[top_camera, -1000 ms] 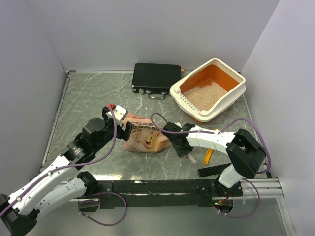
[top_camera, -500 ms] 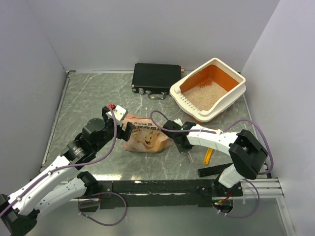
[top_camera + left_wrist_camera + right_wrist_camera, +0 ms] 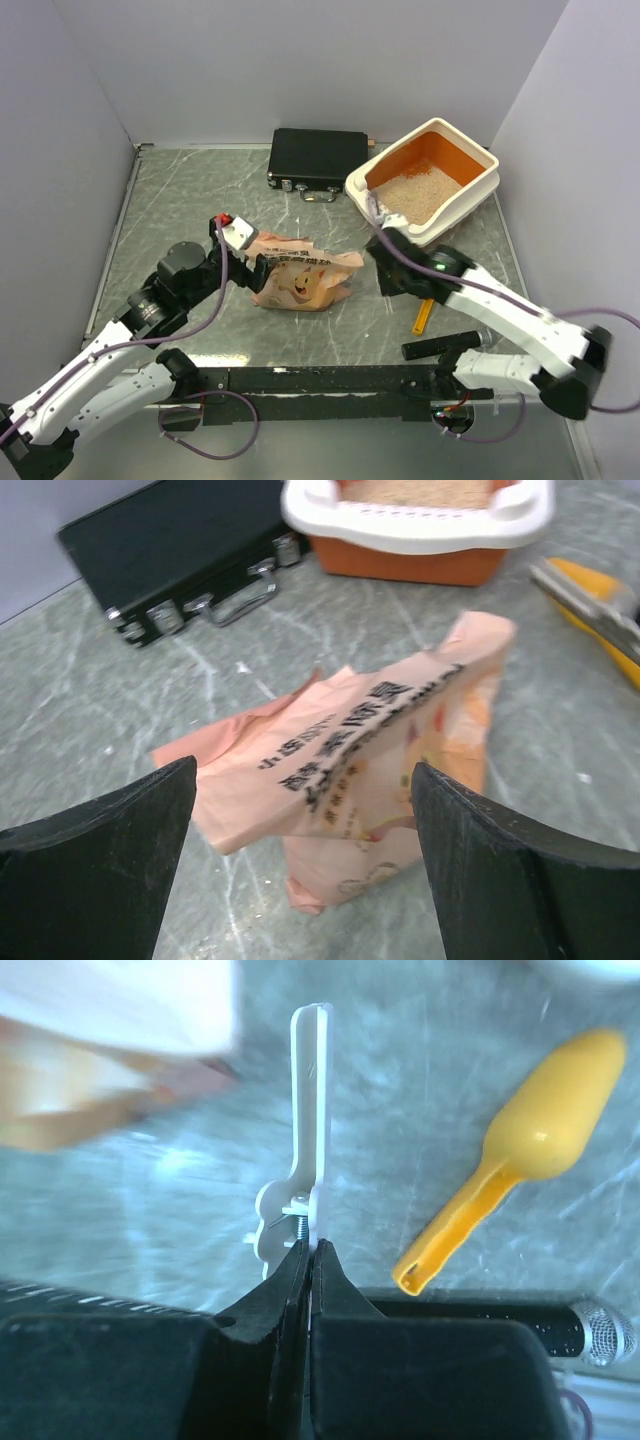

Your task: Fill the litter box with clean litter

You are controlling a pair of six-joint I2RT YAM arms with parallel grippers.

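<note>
Beige litter (image 3: 413, 195) partly covers the box (image 3: 487, 172) floor, upper right in your top view; more looks needed. Left wrist: left gripper (image 3: 300, 770) gapes empty before the bag (image 3: 370, 750). Right wrist: right gripper (image 3: 307, 1250) pinches a white clip (image 3: 310, 1110).

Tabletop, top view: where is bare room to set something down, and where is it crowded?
Free: the far-left table between the left wall and the black case, and the strip between case and paper bag. Crowded: near right, in front of the litter box, around scoop and right arm.
</note>
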